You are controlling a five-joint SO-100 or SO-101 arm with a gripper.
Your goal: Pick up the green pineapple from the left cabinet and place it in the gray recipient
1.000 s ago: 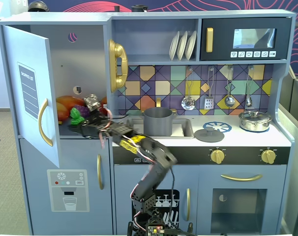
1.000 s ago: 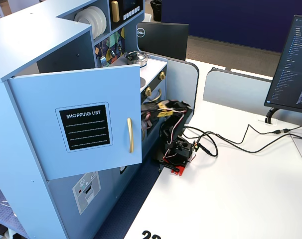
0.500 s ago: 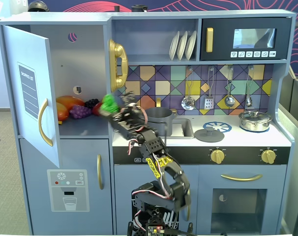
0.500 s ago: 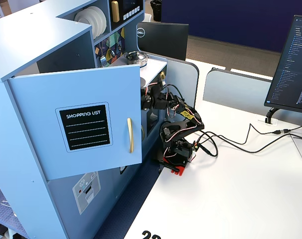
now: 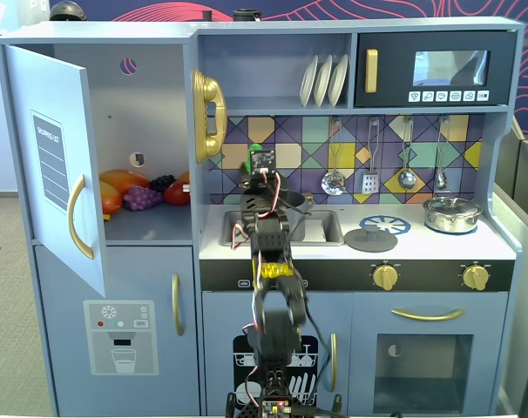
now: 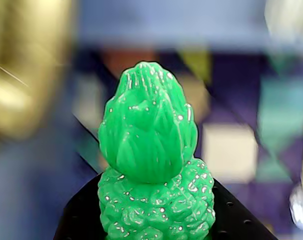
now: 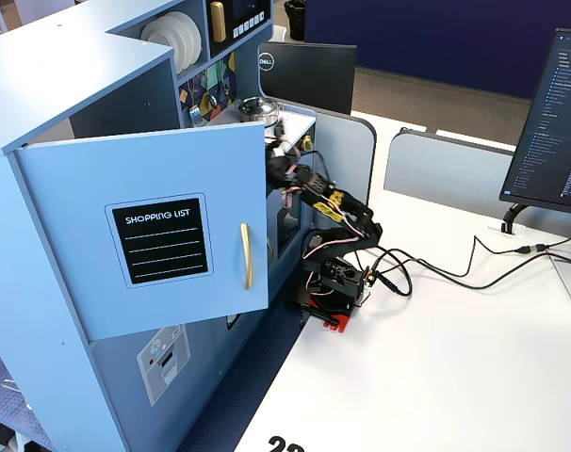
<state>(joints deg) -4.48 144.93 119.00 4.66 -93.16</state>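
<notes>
1. Pineapple, green, bumpy, leafy top upward. In the wrist view we see it filling the middle of the frame, its base seated between the dark parts of the claw, which grips it. In a fixed view only a small green tip shows above the arm's wrist, in front of the tiled back wall and above the sink.

2. Arm, black, with yellow and red wiring. In a fixed view we see it rising from the base at the lower edge and reaching up over the counter. In another fixed view its base sits beside the toy kitchen, on a white desk.

3. Left cabinet, pale blue-gray. Its door stands swung open, with a gold handle and a shopping-list label. On the shelf inside lie orange and red toy fruits and a purple grape bunch.

4. Gray pot: we see only a part of it behind the arm, at the sink; we cannot tell its exact seat.

5. Counter items: flat gray lid, shiny silver lidded pot.

6. Upper shelf: white plates, standing on edge; microwave to their right in that view.
</notes>
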